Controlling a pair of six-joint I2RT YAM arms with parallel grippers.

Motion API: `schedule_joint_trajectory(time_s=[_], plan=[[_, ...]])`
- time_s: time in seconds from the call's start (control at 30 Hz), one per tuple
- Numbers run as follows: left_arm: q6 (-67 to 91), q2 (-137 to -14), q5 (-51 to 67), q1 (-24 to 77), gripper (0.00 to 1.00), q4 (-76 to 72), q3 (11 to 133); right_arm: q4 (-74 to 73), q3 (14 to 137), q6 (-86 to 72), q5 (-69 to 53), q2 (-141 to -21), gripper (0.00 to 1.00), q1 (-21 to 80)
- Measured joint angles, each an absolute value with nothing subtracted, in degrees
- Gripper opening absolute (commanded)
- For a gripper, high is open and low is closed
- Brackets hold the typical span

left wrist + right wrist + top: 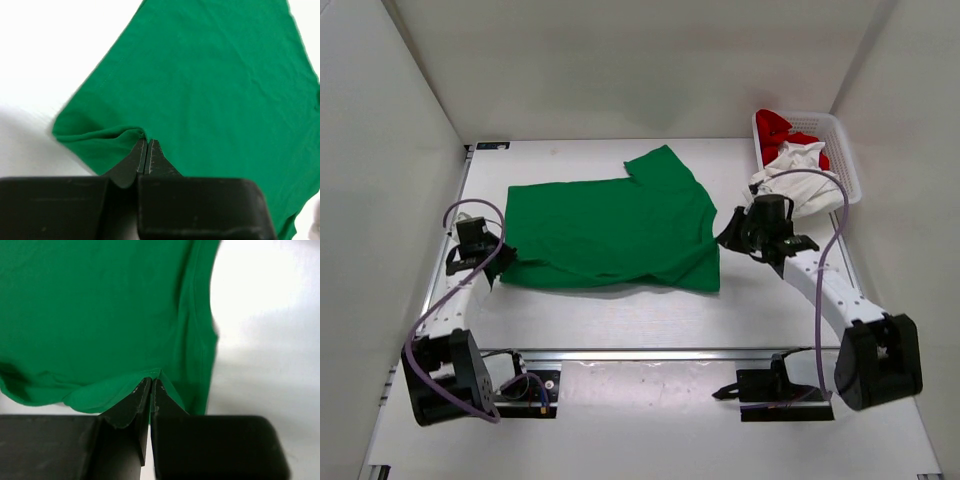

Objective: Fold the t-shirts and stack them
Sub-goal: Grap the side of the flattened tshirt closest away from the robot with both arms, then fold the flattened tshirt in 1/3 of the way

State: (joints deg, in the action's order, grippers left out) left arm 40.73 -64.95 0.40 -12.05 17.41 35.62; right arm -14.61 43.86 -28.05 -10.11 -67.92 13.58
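Observation:
The green t-shirt [615,230] lies spread across the middle of the table, one sleeve pointing to the back. My left gripper [498,262] is at its near-left corner. In the left wrist view its jaws are shut [148,142] on a puckered fold of the green t-shirt [210,75]. My right gripper [725,235] is at the shirt's right edge, shut [151,381] on the hem of the green t-shirt [90,305], which bunches at the tips. A white t-shirt [790,170] hangs over the basket's near rim. A red t-shirt [780,128] lies inside the basket.
The white mesh basket [845,160] stands at the back right, close behind my right arm. White walls enclose the table on the left, back and right. A metal rail [650,352] runs along the near edge by the arm bases.

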Motion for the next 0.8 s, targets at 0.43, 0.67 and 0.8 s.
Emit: schedule_joint_trajectory(time_s=[0.43, 0.67, 0.8], plan=[[41.0, -79.1, -1.9, -11.7, 0.00, 14.2, 44.3, -9.8, 58.2, -23.7, -11.9, -88.1, 0.00, 11.1], [41.4, -85.0, -2.2, -12.5, 0.00, 12.8, 46.1, -9.3, 63.3, -22.6, -12.1, -96.0, 0.00, 10.3], [41.5, -87.3, -2.2, -13.8, 0.02, 12.4, 46.1, -8.2, 65.1, -22.4, -12.4, -99.2, 0.00, 10.0]])
